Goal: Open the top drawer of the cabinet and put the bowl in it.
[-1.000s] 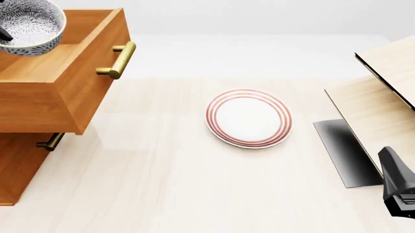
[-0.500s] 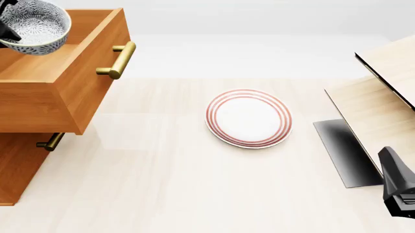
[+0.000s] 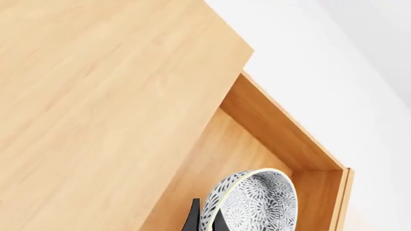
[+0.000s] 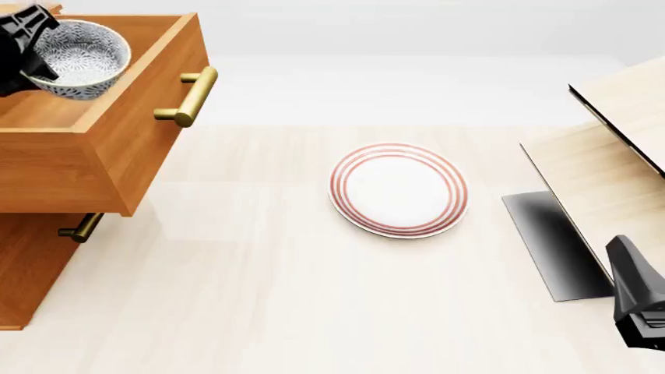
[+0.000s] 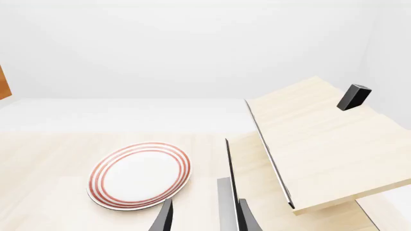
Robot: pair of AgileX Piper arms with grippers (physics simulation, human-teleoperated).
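The left gripper (image 4: pixel 29 48) grips the rim of the bowl (image 4: pixel 81 58), its fingers (image 3: pixel 192 219) closed on the bowl's edge. The bowl hangs tilted in the mouth of the top drawer (image 4: pixel 124 132), which stands pulled out from the cabinet (image 4: pixel 31 265) at the surface's left edge; whether the bowl touches the drawer floor cannot be told. The drawer's brass handle (image 4: pixel 189 97) juts toward the middle of the surface (image 4: pixel 260 296). A lower drawer's handle (image 4: pixel 79 227) shows beneath it. A red-ringed plate (image 4: pixel 399 189) lies flat near the centre. The right gripper (image 5: pixel 202 219) hovers at the near right corner, fingers parted and holding nothing, beside a pale wooden structure (image 4: pixel 613 156) with a dark panel (image 4: pixel 550 241).
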